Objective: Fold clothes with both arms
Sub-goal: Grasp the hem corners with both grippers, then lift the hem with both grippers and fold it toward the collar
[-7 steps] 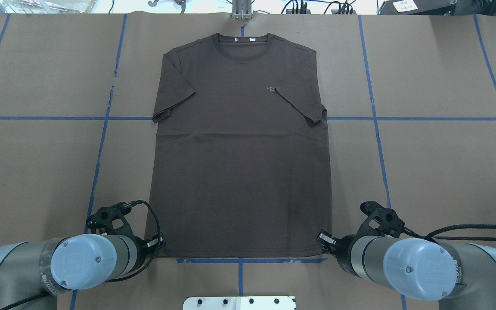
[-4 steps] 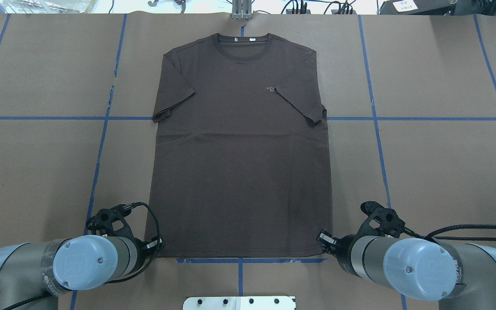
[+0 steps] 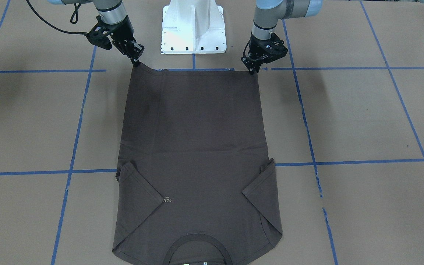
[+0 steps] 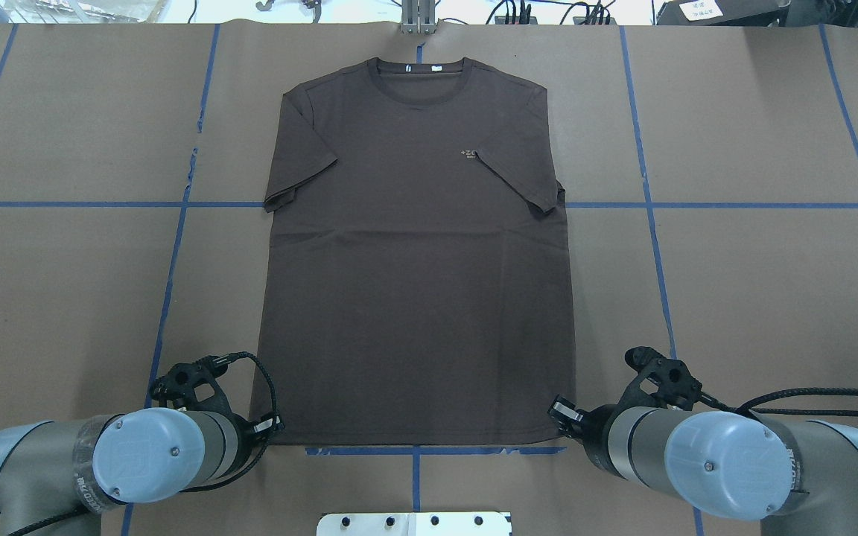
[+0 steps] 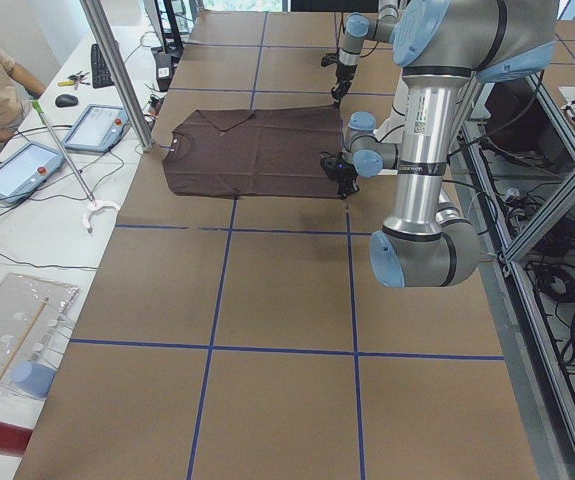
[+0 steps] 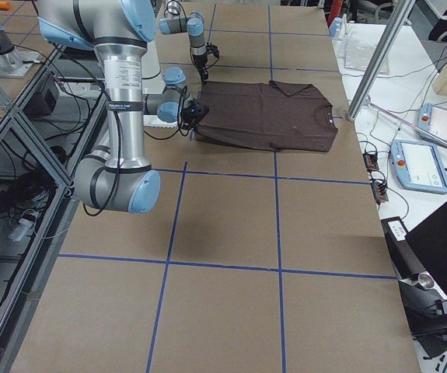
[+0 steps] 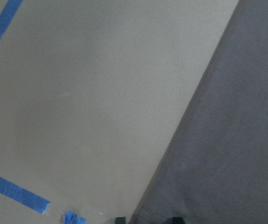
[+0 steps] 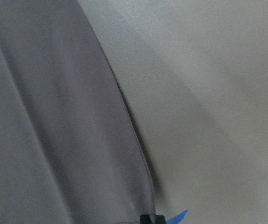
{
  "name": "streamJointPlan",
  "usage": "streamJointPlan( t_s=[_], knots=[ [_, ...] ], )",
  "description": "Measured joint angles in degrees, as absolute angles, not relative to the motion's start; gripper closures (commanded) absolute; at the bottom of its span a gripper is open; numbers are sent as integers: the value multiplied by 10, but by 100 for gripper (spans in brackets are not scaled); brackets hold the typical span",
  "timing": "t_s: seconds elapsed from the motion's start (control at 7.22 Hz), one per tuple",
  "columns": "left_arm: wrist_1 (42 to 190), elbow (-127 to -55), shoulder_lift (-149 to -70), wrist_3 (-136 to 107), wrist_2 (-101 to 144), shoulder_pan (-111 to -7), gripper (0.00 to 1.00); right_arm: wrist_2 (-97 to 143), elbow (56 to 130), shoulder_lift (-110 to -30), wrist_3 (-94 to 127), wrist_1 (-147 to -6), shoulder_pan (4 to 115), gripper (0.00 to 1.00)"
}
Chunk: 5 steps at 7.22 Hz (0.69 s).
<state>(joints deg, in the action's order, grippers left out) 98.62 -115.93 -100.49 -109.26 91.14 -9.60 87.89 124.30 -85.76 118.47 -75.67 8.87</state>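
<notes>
Left gripper (image 4: 277, 426): at left hem corner, jaws look parted astride cloth, not yet clenched.
T-shirt (image 4: 414, 298): flat, mid worktop (image 4: 64, 298), hem by robot-side edge, collar by far edge.
Right gripper (image 4: 557, 410): pinched on right hem corner.
Advice: close left firmly, then lift both corners level, together.

brown surface (image 4: 64, 298) is gridded by blue tape lines (image 4: 64, 202) | dark brown T-shirt (image 4: 414, 298) is laid flat on it

Pale lettering (image 4: 468, 153) on the T-shirt (image 4: 414, 298) chest reads "+Z" plus 1 unclear letter; the smaller line beneath is illegible.
</notes>
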Motion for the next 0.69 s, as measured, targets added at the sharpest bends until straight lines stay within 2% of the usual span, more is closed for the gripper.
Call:
streamJointPlan(
  t_s=[0.42, 0.69],
  knots=[
    [974, -1175, -1006, -1093, 915, -95, 100, 879, 1244, -858, 1185, -756, 89, 100],
    [946, -1228, -1004, -1100, 928, -78, 100, 884, 1259, -865, 1185, -756, 81, 100]
  ],
)
